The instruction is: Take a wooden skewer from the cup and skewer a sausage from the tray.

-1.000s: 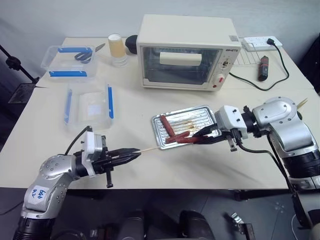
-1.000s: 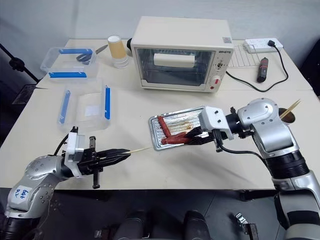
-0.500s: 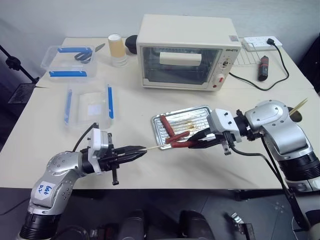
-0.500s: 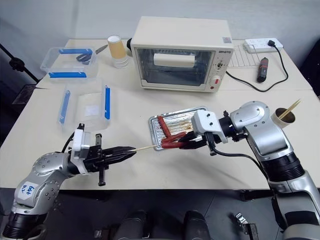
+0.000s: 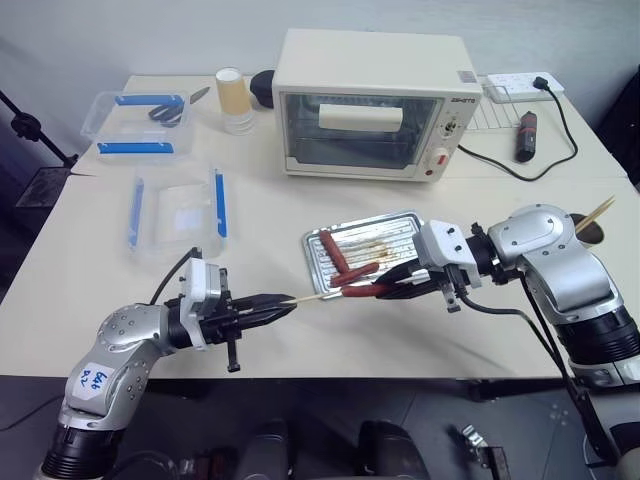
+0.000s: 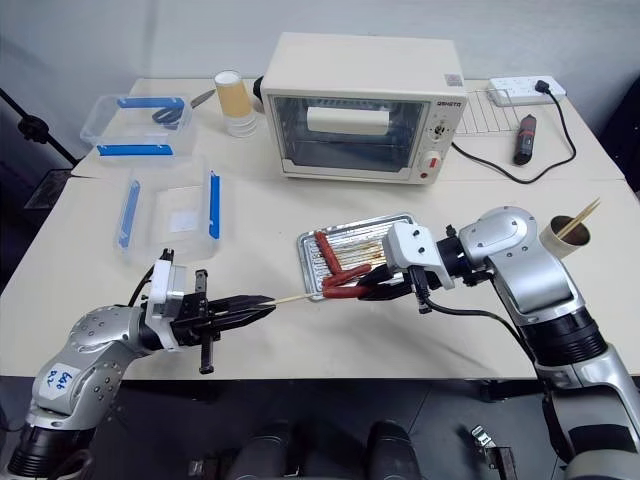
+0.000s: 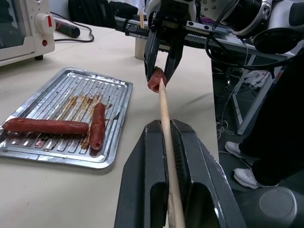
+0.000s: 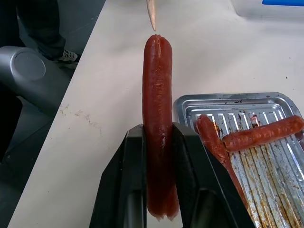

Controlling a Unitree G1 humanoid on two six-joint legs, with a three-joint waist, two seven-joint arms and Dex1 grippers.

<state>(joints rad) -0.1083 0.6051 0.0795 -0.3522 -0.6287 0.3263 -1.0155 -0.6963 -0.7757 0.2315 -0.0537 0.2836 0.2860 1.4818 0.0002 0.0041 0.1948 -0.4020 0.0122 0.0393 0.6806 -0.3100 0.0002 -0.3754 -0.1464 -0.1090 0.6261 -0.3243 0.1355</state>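
Aligning the skewer (image 7: pixel 164 114) with the sausage (image 8: pixel 157 128) axis is the step in hand: left gripper (image 5: pixel 272 310) clenched on the skewer, right gripper (image 6: pixel 372 291) grasping the sausage just beside the tray (image 5: pixel 400 222), tip at its end; drive straight, keeping the sausage steady

skewer (image 7: pixel 164 123) rear end: hidden between left gripper (image 7: pixel 164 156) fingers | sausage (image 8: pixel 157 128) lower end: in view just above frame edge | skewer-tip contact: not resolved
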